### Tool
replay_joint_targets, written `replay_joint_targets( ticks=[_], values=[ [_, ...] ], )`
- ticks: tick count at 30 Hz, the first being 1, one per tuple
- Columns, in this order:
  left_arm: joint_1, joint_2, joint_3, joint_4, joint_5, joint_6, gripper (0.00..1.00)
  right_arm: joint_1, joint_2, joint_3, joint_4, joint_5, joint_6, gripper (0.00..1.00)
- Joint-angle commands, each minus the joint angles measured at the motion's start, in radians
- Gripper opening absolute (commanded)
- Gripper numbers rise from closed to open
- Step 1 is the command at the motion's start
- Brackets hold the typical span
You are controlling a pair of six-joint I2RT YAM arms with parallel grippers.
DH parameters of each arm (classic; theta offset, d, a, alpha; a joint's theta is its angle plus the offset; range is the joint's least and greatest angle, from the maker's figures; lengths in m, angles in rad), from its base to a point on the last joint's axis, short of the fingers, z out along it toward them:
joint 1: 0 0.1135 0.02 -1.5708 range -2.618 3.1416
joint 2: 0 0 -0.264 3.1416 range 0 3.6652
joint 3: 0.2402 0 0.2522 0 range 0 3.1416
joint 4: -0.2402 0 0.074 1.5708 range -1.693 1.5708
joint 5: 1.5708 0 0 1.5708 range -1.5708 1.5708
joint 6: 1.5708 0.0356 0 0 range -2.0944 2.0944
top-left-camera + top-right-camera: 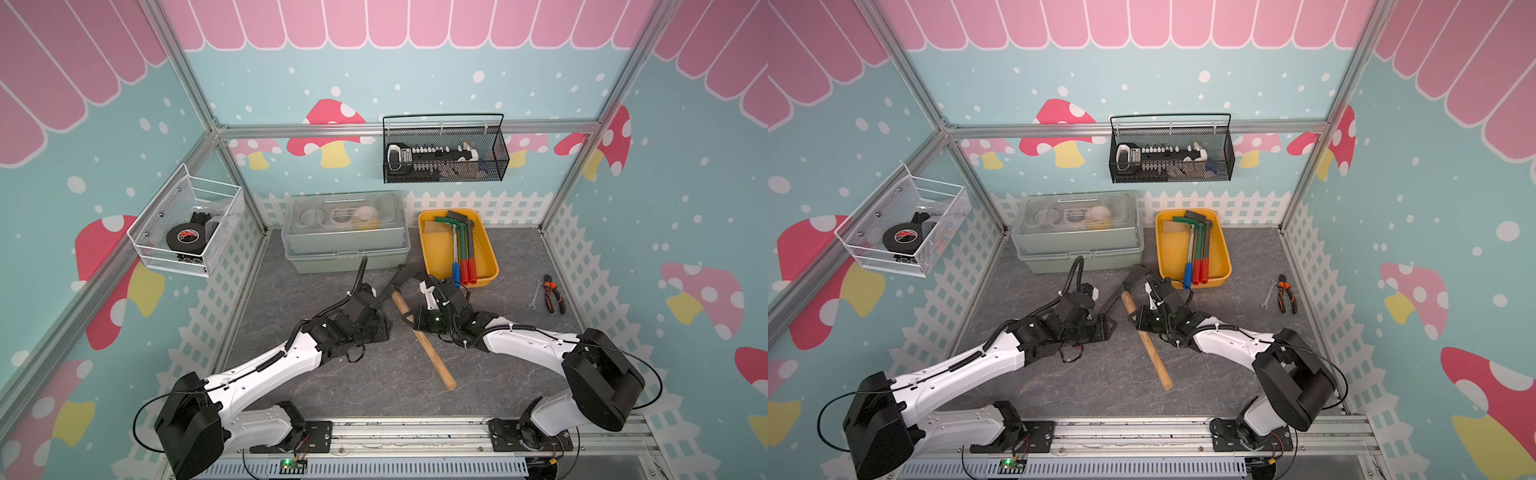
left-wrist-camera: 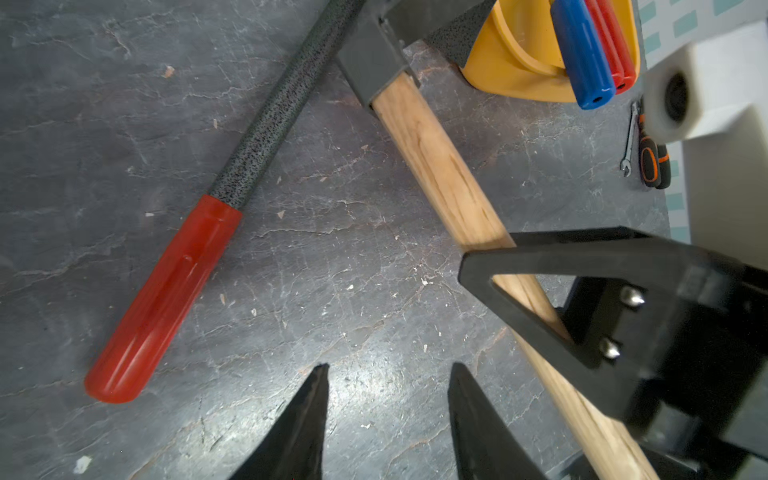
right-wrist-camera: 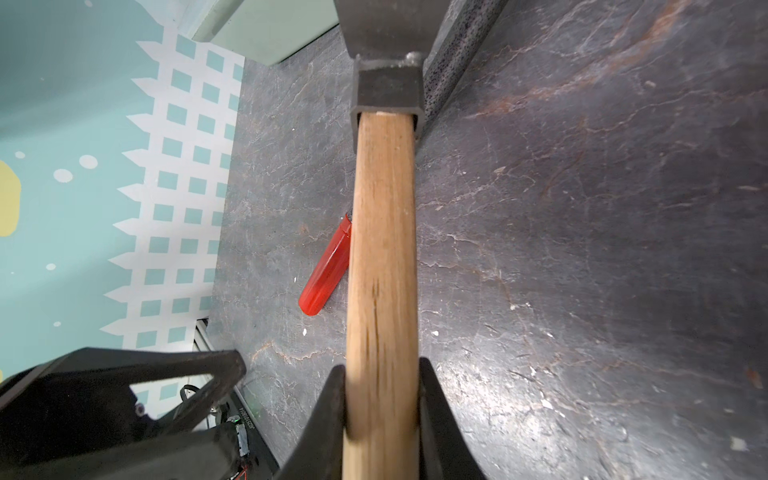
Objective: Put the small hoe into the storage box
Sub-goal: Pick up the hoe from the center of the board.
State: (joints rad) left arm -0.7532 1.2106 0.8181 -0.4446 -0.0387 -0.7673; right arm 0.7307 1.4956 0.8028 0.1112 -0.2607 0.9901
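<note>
The small hoe (image 1: 428, 349) has a pale wooden handle (image 3: 382, 249) and a dark metal head, which sits close to the near left corner of the storage box (image 1: 490, 249). That box is a shallow yellow tray (image 1: 1225, 253) holding tools with blue and red grips. My right gripper (image 3: 382, 365) is shut on the hoe's handle (image 2: 440, 166), partway down from the head. My left gripper (image 2: 390, 365) stands open over bare table, to the left of the hoe, nothing between its fingers. A red-gripped tool (image 2: 166, 299) with a speckled dark shaft lies beside it.
A grey-green case (image 1: 345, 232) with a translucent lid stands left of the tray. Pliers (image 1: 552, 293) and a small wrench (image 1: 536, 293) lie at the right. A black wire basket (image 1: 444, 153) hangs on the back wall and a white mesh basket (image 1: 187, 228) on the left wall.
</note>
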Motion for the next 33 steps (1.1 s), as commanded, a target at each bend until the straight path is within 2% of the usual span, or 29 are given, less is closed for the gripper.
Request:
replay_joint_targets(
  ticks=[1,4,10,20,26,33],
  values=[
    [0.021,-0.001,-0.012,0.075,0.029,-0.017,0.5,-0.008,-0.045,0.056,0.021,-0.019,-0.044,0.15],
    [0.025,0.013,0.0,0.102,0.039,-0.023,0.54,-0.015,-0.066,0.062,-0.005,-0.031,-0.058,0.15],
    [0.028,0.056,0.044,0.104,0.07,-0.014,0.55,-0.048,-0.123,0.089,-0.107,-0.033,-0.096,0.15],
    [0.031,0.047,0.062,0.069,0.05,0.003,0.56,-0.236,-0.18,0.174,-0.26,-0.1,-0.158,0.15],
    [0.032,0.017,0.041,0.053,0.041,0.003,0.56,-0.35,-0.142,0.254,-0.29,-0.148,-0.185,0.15],
    [0.034,-0.015,0.032,0.026,0.033,0.005,0.56,-0.43,-0.035,0.346,-0.269,-0.191,-0.166,0.15]
  ],
)
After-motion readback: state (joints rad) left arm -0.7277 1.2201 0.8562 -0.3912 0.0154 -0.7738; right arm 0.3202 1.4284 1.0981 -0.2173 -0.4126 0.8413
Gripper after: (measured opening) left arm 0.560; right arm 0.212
